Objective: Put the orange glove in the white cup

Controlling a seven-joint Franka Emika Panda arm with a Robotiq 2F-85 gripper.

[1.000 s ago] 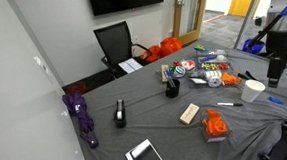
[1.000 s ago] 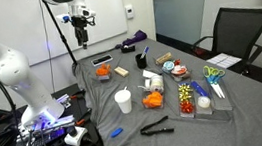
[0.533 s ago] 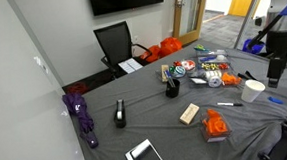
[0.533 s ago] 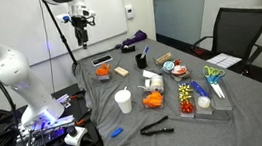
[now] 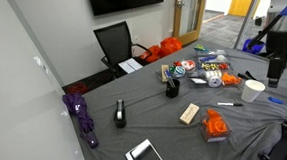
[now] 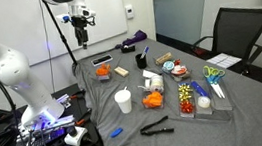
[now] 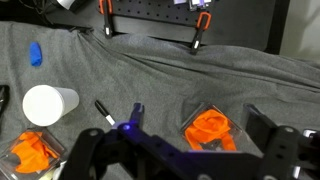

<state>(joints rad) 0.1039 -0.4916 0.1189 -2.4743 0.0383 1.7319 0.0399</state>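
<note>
An orange glove [image 7: 212, 128] lies in a clear box on the grey cloth, seen in the wrist view between my open fingers. In an exterior view it lies [image 6: 102, 72] well below my gripper [image 6: 82, 27], which hangs high above the table's end. The gripper [image 7: 200, 120] is open and empty. The white cup [image 7: 48, 104] stands upright to one side, next to a second boxed orange glove [image 7: 30, 150]. Both exterior views show the cup [image 6: 123, 101] [image 5: 254, 89] beside that glove [image 6: 152, 100].
A black marker [image 7: 104, 110] and a blue cap [image 7: 36, 52] lie near the cup. A clear tray of small items [image 6: 196, 97], a black pen cup [image 6: 142, 60], a tablet [image 5: 145, 155], a purple folded umbrella [image 5: 80, 112] and an office chair [image 6: 232, 32] surround the spot.
</note>
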